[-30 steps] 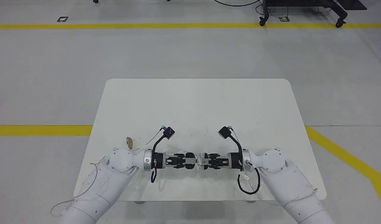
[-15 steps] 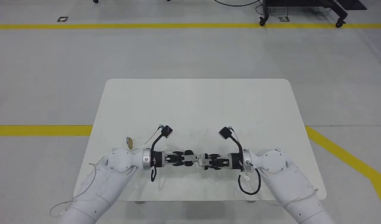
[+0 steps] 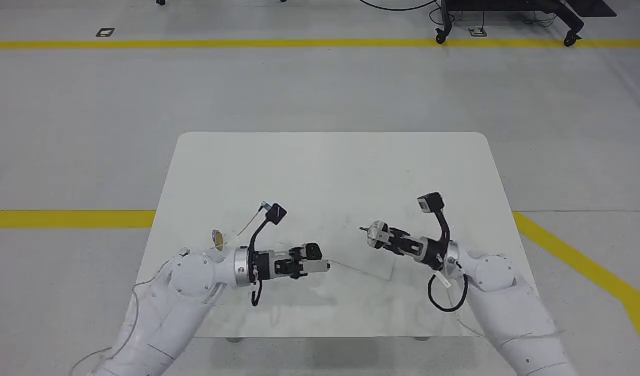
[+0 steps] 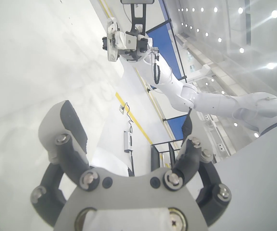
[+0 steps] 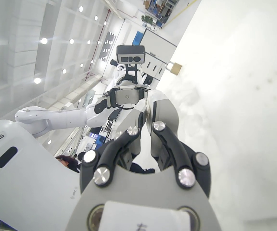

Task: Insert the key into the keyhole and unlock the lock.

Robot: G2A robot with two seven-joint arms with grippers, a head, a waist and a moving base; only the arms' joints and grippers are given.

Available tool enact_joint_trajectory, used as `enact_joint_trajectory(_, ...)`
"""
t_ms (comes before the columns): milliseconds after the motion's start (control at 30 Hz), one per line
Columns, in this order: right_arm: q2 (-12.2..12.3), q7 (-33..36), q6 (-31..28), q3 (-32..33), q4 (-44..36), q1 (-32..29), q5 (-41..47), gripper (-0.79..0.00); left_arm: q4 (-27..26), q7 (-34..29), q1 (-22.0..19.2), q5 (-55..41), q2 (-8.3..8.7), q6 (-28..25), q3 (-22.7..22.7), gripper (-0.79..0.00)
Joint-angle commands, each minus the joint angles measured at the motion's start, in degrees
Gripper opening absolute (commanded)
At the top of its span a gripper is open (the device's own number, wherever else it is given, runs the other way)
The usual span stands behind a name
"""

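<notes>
A small brass padlock (image 3: 216, 240) lies at the table's left edge, beside the left arm's elbow; the right wrist view shows the padlock (image 5: 175, 68) with its silver shackle. My left gripper (image 3: 318, 266) hovers well above the front middle of the table, and its fingers (image 4: 67, 121) stand wide apart with nothing between them. My right gripper (image 3: 372, 235) is to the right of it, a short gap away, pointing toward the left. Its fingertips (image 5: 148, 104) are pressed together on a thin brass sliver, the key. The left wrist view shows that right gripper (image 4: 112, 41) head-on.
The white table (image 3: 330, 166) is bare across its back half. Yellow floor lines run behind the table and at both sides. Black carts stand far back on the floor.
The grippers were touching tip to tip at the front middle. They have since parted: the left one opened and drew back slightly, and the right arm swung away to the right, staying shut.
</notes>
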Motion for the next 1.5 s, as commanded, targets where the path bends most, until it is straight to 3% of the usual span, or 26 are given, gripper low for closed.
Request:
enact_joint_trajectory(0, 0.17, -1.27, -1.04, 1.28, -0.04, -0.27, 0.64, -0.785, -4.93, 1.71, 3.02, 3.00, 1.17, 1.98, -4.62, 0.000)
enact_joint_trajectory(133, 0.12, -2.53, -2.16, 1.68, -0.22, -0.38, 1.78, -0.785, -12.89, 5.04, 9.57, 4.72, 2.93, 8.22, -12.93, 0.000)
enact_joint_trajectory(433, 0.12, -2.53, -2.16, 1.68, -0.22, -0.38, 1.78, -0.785, -12.89, 5.04, 9.57, 4.72, 2.93, 8.22, -12.93, 0.000)
enact_joint_trajectory(500, 0.12, -2.53, -2.16, 1.68, -0.22, -0.38, 1.78, -0.785, -14.26, 8.15, 10.43, 12.51, 3.25, 8.15, -13.99, 0.000)
enact_joint_trajectory(600, 0.12, -2.53, -2.16, 1.68, -0.22, -0.38, 1.78, -0.785, -21.28, 13.69, 15.77, 26.45, 4.21, 12.36, -18.47, 0.000)
enact_joint_trajectory(767, 0.12, -2.53, -2.16, 1.68, -0.22, -0.38, 1.78, -0.785, -39.91, 19.27, 31.35, 47.97, 5.50, 26.23, -27.99, 0.000)
enact_joint_trajectory(867, 0.12, -2.53, -2.16, 1.68, -0.22, -0.38, 1.78, -0.785, -43.24, 18.29, 34.62, 55.38, 5.60, 33.09, -28.75, 0.000)
enact_joint_trajectory(1000, 0.12, -2.53, -2.16, 1.68, -0.22, -0.38, 1.78, -0.785, -37.77, 12.36, 27.76, 62.56, 5.40, 39.65, -23.85, 0.000)
enact_joint_trajectory(1200, 0.12, -2.53, -2.16, 1.68, -0.22, -0.38, 1.78, -0.785, -20.85, 9.32, 11.45, 66.81, 3.68, 46.62, -12.99, 0.000)
enact_joint_trajectory(1300, 0.12, -2.53, -2.16, 1.68, -0.22, -0.38, 1.78, -0.785, -15.07, 8.28, 6.74, 66.04, 2.78, 48.05, -9.51, -0.071)
enact_joint_trajectory(1400, 0.12, -2.53, -2.16, 1.68, -0.22, -0.38, 1.78, -0.785, -12.92, 7.67, 4.76, 66.29, 2.25, 48.66, -7.44, -0.126)
enact_joint_trajectory(1467, 0.12, -2.53, -2.16, 1.68, -0.22, -0.38, 1.78, -0.785, -12.46, 7.51, 4.36, 66.32, 2.07, 49.20, -7.06, -0.262)
